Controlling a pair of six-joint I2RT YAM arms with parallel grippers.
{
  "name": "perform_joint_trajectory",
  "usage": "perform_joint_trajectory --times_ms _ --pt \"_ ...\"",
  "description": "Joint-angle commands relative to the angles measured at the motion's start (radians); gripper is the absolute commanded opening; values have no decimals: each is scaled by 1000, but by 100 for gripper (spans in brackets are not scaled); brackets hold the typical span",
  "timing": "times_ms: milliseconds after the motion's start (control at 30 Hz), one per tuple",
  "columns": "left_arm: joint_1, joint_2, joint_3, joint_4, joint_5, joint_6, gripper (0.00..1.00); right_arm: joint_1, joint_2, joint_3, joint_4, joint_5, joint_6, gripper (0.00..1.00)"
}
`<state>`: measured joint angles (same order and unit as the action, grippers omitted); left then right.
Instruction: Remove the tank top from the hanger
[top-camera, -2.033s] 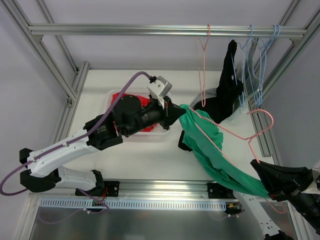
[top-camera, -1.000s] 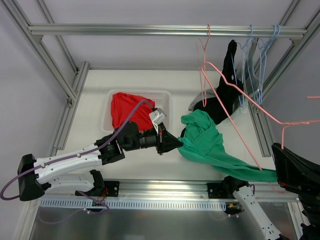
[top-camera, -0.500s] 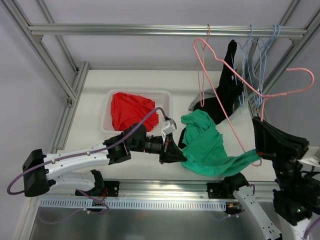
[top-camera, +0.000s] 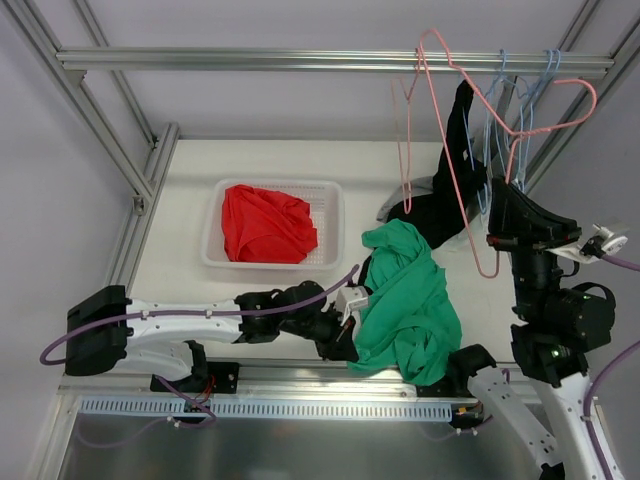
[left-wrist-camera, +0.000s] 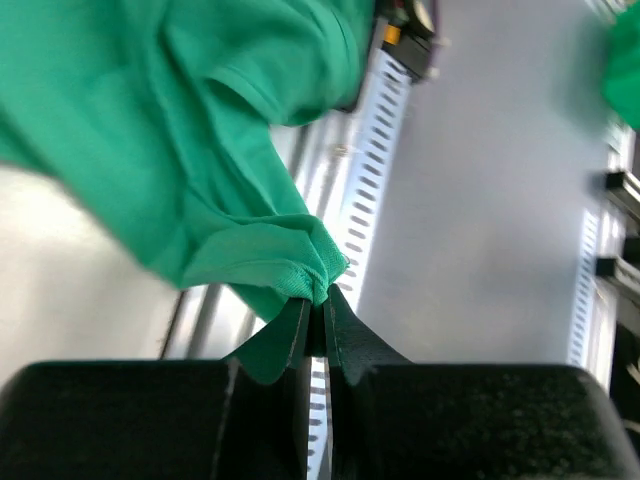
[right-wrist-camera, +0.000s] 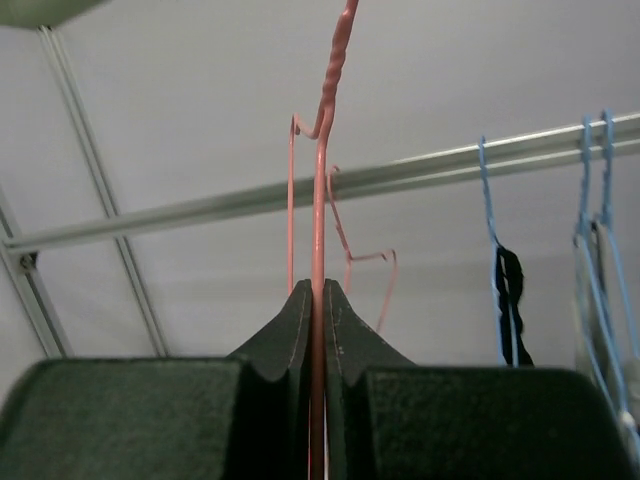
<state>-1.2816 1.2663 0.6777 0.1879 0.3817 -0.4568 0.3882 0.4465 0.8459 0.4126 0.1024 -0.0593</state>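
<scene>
The green tank top (top-camera: 405, 300) lies bunched on the table near its front edge, free of the hanger. My left gripper (top-camera: 350, 348) is low at the top's near-left edge and shut on a fold of the fabric; in the left wrist view the green cloth (left-wrist-camera: 200, 120) is pinched at the tips (left-wrist-camera: 318, 300). The bare pink wire hanger (top-camera: 458, 160) is held high at the right, its hook up by the rail. My right gripper (top-camera: 500, 195) is shut on it, and the right wrist view shows the wire (right-wrist-camera: 320, 180) clamped between the closed jaws (right-wrist-camera: 318, 290).
A white basket (top-camera: 335, 215) holding a red garment (top-camera: 265, 222) stands at the left middle. A black garment (top-camera: 450, 195) hangs at the back right among blue hangers (top-camera: 505, 120). Another pink hanger (top-camera: 405, 130) hangs from the top rail (top-camera: 250, 60).
My right gripper has swung the pink hanger up and back toward the rail, clear of the green top. The left gripper has pulled the top toward the near edge, where it has dropped into a heap.
</scene>
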Motion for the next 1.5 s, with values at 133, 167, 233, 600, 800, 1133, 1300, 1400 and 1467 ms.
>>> perform_joint_trajectory --times_ms 133,167,233,600,800,1133,1300,1400,1467 --pt "1 -189 43 -131 -317 -14 13 1 -95 222 -723 131 -180 0" --pt "1 -199 65 -137 -314 -7 15 3 -75 252 -762 141 -188 0" --pt "1 -223 82 -148 -305 13 34 1 -55 274 -840 137 -211 0" --pt "1 -278 120 -168 -236 35 99 3 328 519 -835 137 -284 0" --pt "1 -280 91 -183 -256 20 99 5 584 720 -785 143 -323 0" --pt "-5 -272 100 -183 -262 3 99 5 791 838 -739 149 -332 1" --pt "-10 -234 118 -183 -296 -5 99 5 802 765 -702 138 -312 0" --pt "-10 -191 163 -183 -348 -8 99 3 767 698 -702 143 -283 0" --pt "-10 -162 186 -183 -382 -17 99 5 733 656 -692 146 -248 0"
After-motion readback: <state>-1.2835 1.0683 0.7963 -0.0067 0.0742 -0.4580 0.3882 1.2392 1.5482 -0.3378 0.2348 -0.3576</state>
